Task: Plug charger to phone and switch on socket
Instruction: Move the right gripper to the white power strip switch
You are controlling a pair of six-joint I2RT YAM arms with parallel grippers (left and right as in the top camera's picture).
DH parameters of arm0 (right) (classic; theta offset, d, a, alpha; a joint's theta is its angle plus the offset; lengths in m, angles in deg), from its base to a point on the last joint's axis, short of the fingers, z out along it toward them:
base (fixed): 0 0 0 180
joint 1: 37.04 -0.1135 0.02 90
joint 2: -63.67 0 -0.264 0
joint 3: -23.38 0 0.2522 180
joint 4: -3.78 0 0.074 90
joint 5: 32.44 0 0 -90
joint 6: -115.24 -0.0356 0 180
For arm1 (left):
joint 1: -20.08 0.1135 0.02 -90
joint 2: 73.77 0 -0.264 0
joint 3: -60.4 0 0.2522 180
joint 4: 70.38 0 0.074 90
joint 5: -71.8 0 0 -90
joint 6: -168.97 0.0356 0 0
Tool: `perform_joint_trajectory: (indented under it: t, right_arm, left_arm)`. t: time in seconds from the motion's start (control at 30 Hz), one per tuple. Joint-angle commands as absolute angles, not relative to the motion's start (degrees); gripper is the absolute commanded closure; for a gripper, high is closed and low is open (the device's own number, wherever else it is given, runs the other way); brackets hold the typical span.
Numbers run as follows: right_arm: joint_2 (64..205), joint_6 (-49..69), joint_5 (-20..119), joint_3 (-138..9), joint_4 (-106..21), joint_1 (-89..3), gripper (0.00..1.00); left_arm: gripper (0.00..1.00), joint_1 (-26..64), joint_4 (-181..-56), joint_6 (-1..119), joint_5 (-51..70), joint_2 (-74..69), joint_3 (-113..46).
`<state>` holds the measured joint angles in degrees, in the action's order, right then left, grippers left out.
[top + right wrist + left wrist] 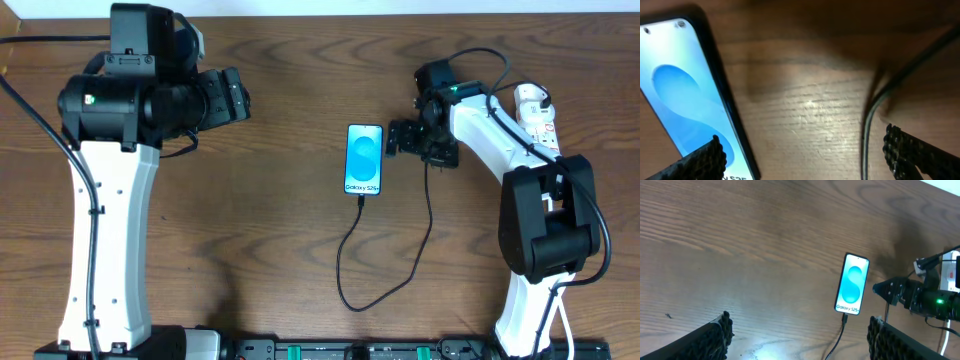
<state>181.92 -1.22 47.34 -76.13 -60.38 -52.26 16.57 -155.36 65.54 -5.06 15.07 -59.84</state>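
The phone [364, 160] lies flat mid-table, its blue screen lit. The charger [350, 270], a thin black cable, loops across the table; its plug tip [844, 318] sits against the phone's bottom edge and looks inserted. My right gripper [393, 139] hovers open just right of the phone's top half, holding nothing. In the right wrist view the phone [680, 90] passes under the left finger and the charger [867, 130] runs by the right one. My left gripper [240, 95] stands open far left of the phone. The white socket [533, 112] lies at the far right behind the right arm.
The charger runs up under the right arm's wrist [430, 140]. Bare wood table [280, 220] lies between the left arm and the phone. A black rail [350, 350] lines the front edge. The socket [952, 272] shows at the left wrist view's right edge.
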Motion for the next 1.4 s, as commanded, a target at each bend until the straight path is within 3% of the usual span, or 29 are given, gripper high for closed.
perform_joint_trajectory:
  t: [0.0, 0.33, 0.57, 0.87, 1.07, 1.37]
  right_arm:
    - [181.58, 0.77, 47.3, -77.51, -61.36, -52.02, 0.01]
    - [181.53, 16.01, 42.27, -104.39, -79.94, -43.63, 0.01]
    - [181.53, 17.21, 44.37, -116.29, -83.19, -32.06, 0.01]
    - [181.55, 27.52, 44.35, -115.1, -83.04, -14.71, 0.01]
    - [181.55, 32.88, 43.93, -111.02, -81.32, -10.95, 0.01]
    - [181.55, 36.9, 34.43, -98.41, -69.08, -11.06, 0.01]
  left_arm:
    - [0.12, 16.59, -155.56, 66.31, -5.84, 14.96, -59.97]
    - [0.12, 16.59, -155.56, 66.31, -5.84, 14.96, -59.97]
    - [0.12, 16.59, -155.56, 66.31, -5.84, 14.96, -59.97]
    - [0.12, 16.59, -155.56, 66.31, -5.84, 14.96, -59.97]
    - [0.12, 16.59, -155.56, 66.31, -5.84, 14.96, -59.97]
    - [0.12, 16.59, -155.56, 66.31, -5.84, 14.96, -59.97]
